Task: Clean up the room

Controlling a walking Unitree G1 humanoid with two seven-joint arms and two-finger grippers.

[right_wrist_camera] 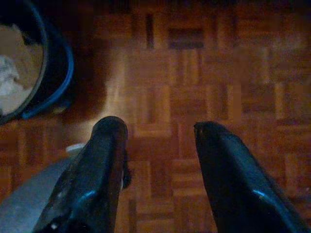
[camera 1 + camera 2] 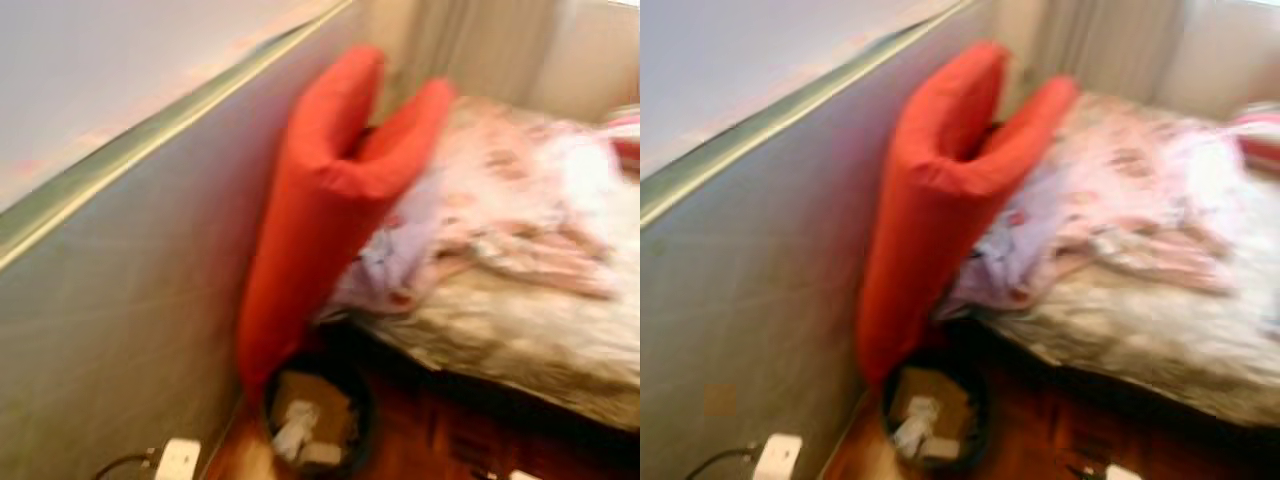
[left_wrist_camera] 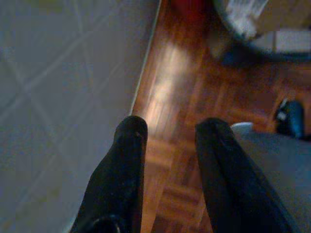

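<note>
While we face the rumpled bed [image 2: 520, 330], both our left gripper [image 3: 167, 160] and right gripper [image 1: 158, 160] hang open and empty over the floor [image 1: 204, 73], since the half-full bin [image 2: 318, 415] waits near the wall [image 2: 120, 320], on our left.

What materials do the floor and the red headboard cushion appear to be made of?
Floor: wood parquet, small blocks in a basket pattern, reddish brown with a slight sheen where light falls. Red headboard cushion: probably fabric over soft padding; it bends and dents at the top, though the blur hides any weave.
</note>
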